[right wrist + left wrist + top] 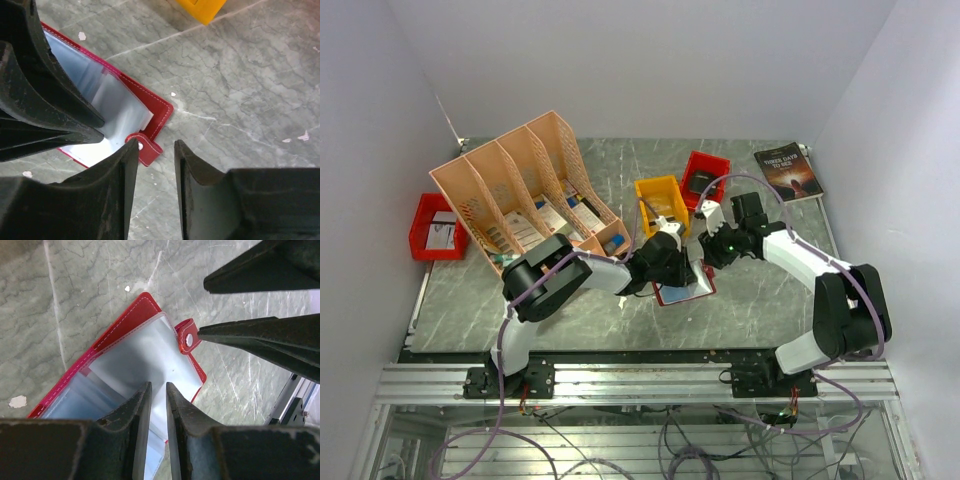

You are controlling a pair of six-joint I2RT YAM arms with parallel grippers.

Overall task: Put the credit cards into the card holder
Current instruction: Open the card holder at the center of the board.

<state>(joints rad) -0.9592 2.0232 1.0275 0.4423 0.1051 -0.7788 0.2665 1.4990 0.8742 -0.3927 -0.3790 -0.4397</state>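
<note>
The red card holder point(686, 291) lies open on the table, clear pockets up. It also shows in the left wrist view point(125, 325) and the right wrist view point(156, 112). A bluish face point(75, 400) shows through its pockets. No loose credit card is clearly in view. My left gripper point(155, 386) hovers over a clear pocket with its jaws a narrow gap apart and nothing seen between them; from above it is at the holder's top edge point(672, 270). My right gripper point(156, 144) is open, with one fingertip point(205, 334) at the snap stud tab point(144, 148).
A peach file organizer point(525, 195) stands at the back left. A yellow bin point(660, 200) and a red bin point(705, 175) sit just behind the grippers. Another red bin point(435, 228) is at the far left. A dark book point(788, 170) lies at the back right.
</note>
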